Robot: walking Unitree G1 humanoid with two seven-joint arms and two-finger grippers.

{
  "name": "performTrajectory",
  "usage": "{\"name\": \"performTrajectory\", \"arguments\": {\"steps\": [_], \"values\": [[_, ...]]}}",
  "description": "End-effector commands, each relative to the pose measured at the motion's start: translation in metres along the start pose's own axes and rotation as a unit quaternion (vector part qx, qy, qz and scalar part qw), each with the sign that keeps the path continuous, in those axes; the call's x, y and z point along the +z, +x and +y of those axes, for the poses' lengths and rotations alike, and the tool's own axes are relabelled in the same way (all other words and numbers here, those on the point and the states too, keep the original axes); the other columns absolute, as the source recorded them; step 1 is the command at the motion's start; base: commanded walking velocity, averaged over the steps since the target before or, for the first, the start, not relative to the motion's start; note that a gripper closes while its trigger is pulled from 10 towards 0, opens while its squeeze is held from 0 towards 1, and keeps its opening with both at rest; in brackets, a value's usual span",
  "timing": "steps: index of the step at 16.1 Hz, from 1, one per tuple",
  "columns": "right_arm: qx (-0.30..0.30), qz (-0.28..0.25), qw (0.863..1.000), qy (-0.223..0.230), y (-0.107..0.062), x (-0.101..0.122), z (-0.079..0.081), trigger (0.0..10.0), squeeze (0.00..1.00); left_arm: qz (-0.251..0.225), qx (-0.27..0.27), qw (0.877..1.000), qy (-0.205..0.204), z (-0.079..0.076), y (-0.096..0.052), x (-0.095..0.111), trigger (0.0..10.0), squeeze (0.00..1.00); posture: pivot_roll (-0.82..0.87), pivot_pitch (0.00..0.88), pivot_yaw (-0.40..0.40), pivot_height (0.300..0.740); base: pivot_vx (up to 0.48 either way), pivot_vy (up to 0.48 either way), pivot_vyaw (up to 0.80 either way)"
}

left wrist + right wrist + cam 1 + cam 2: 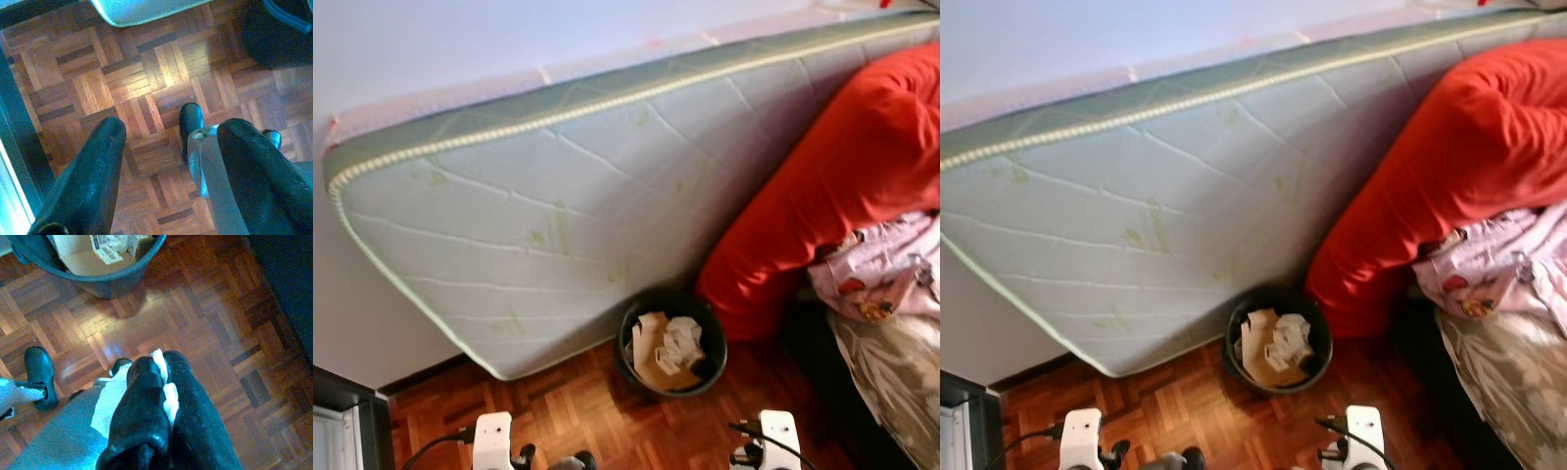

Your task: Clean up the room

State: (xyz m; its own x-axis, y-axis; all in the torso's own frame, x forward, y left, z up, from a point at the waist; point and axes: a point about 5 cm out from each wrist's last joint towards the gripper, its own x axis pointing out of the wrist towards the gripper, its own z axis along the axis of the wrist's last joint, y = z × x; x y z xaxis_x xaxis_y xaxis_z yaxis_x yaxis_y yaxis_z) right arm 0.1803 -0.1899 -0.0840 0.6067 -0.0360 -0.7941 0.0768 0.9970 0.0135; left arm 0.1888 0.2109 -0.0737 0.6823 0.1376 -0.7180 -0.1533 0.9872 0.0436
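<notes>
Two black fingers of the right gripper (164, 382) are pressed together on a scrap of white paper (168, 396), held above the parquet floor (205, 328) just short of the bin (98, 276). Left gripper (168, 166) hangs spread and empty over the same floor. The bin, dark and round, stands on the parquet holding cardboard and crumpled paper (664, 352). It touches the lower edge of a quilted mattress (558, 215) leaning tilted against the pale wall (460, 49). A large red cushion (832, 186) rests just beside the bin, against the mattress. Patterned bedding (891, 274) lies at the robot's right. A dark frame (352, 411) stands at the left.
</notes>
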Motion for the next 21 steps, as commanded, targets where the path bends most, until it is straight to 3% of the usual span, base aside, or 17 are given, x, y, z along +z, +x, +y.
{"name": "performTrajectory", "arguments": {"steps": [1, 10, 15, 17, 21], "values": [[-0.003, 0.008, 1.0, 0.008, -0.001, -0.006, -0.001, 10.0, 0.0, 0.01, 0.004, 1.0, -0.014, 0.001, -0.002, -0.008, 10.0, 0.0, 0.14, 0.2, -0.071, 0.736, 0.277, 0.0, 0.0], [-0.008, 0.002, 1.0, 0.008, -0.001, -0.004, -0.002, 10.0, 0.0, 0.005, 0.007, 1.0, -0.014, 0.0, -0.002, -0.006, 10.0, 0.0, 0.14, 0.204, -0.071, 0.736, 0.295, 0.0, 0.0], [-0.003, -0.014, 1.0, 0.01, 0.001, 0.005, 0.001, 10.0, 0.0, -0.018, 0.011, 1.0, -0.012, 0.002, -0.001, 0.002, 10.0, 0.0, 0.14, 0.204, -0.075, 0.736, 0.0, 0.0, 0.0], [0.002, -0.045, 0.999, 0.017, 0.003, 0.021, 0.003, 10.0, 0.0, -0.052, 0.012, 0.998, -0.014, 0.004, 0.002, 0.017, 10.0, 0.0, 0.15, 0.205, -0.074, 0.736, 0.0, 0.0, 0.0], [0.02, -0.157, 0.987, 0.035, 0.005, 0.078, 0.009, 10.0, 0.0, -0.158, 0.02, 0.987, -0.021, 0.013, 0.003, 0.06, 10.0, 0.0, 0.15, 0.201, -0.075, 0.736, 0.0, 0.0, 0.0]]}}
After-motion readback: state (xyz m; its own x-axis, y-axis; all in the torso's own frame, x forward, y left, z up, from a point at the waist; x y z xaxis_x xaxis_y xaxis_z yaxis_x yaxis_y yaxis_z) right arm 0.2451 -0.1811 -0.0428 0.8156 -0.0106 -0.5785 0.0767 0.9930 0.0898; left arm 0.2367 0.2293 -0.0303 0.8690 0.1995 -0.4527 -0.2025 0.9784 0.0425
